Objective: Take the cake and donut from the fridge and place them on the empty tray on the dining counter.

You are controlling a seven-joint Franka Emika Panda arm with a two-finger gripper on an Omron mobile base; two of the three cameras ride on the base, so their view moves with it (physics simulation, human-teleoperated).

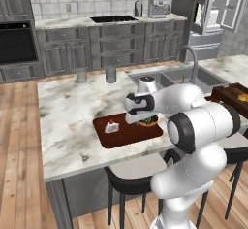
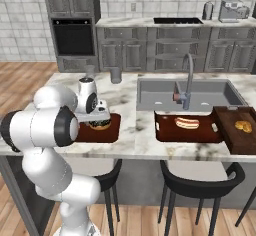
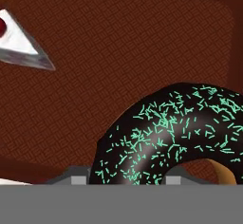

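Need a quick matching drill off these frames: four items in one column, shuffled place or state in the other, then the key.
Items
1. cake
2. donut
3. tray
4. faucet

Places or states
A. curved, rising at the sink's near edge
B. flat on the dining counter, holding only the cake
C. lying on the tray, apart from the gripper
D. between the gripper's fingertips, low over the tray

Pairs: 1-C, 2-D, 3-B, 4-A
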